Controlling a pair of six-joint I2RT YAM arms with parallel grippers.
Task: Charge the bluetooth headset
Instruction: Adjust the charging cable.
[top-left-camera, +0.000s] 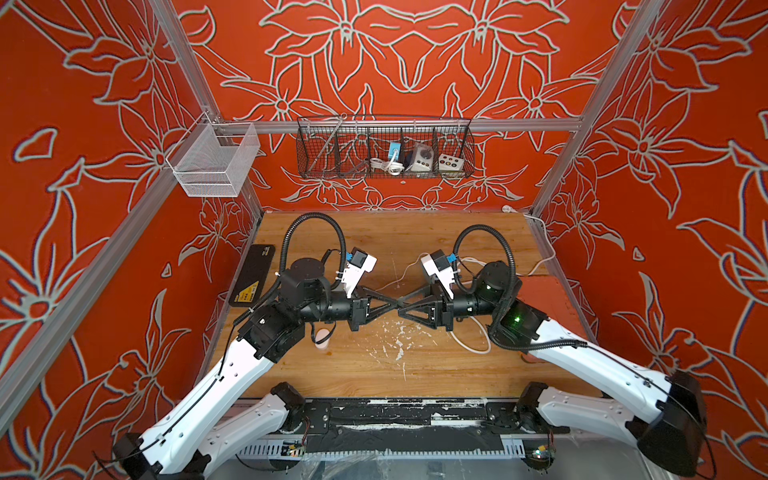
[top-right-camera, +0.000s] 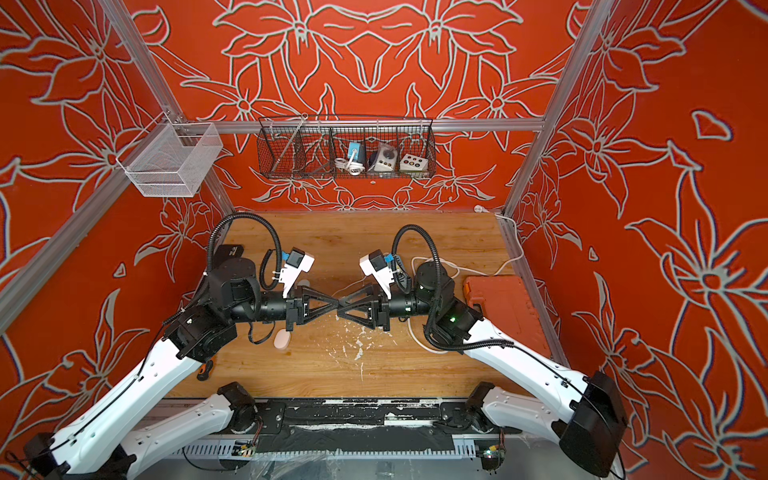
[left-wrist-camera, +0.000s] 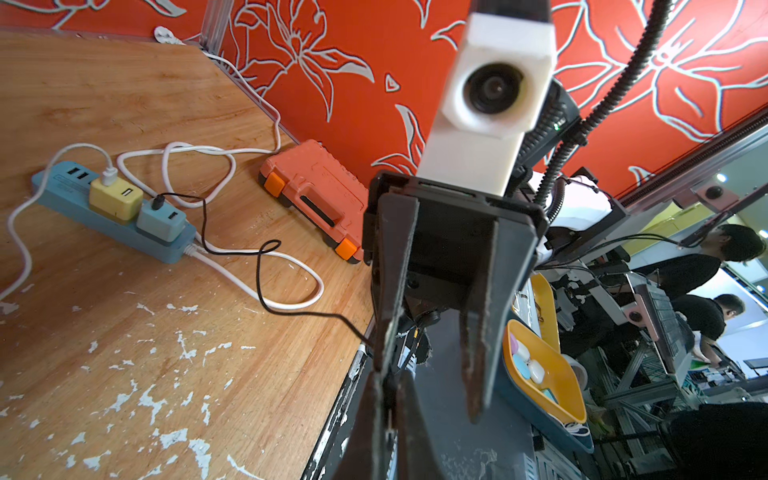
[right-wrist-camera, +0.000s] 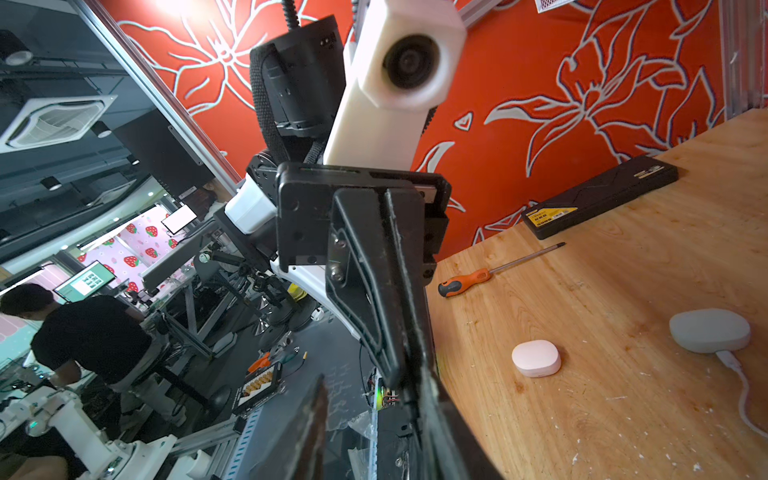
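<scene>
Our small pinkish-white rounded plastic earbud case (right-wrist-camera: 536, 357) sits on the wooden table (right-wrist-camera: 623, 257), apart from both arms' tips. We see the left gripper (top-left-camera: 391, 300) shut and empty. The right gripper (left-wrist-camera: 430, 386) has its 2 jaws spread, empty. The case looks light, slick and rigid, so we'd squeeze its flat sides.

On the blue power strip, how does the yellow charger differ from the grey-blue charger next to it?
The yellow charger carries a white cable; the grey-blue charger carries a black cable. The yellow charger sits nearer the USB ports of the power strip; the grey-blue charger sits nearer the end where the strip's cord leaves. Both are plugged into that strip, side by side.
</scene>
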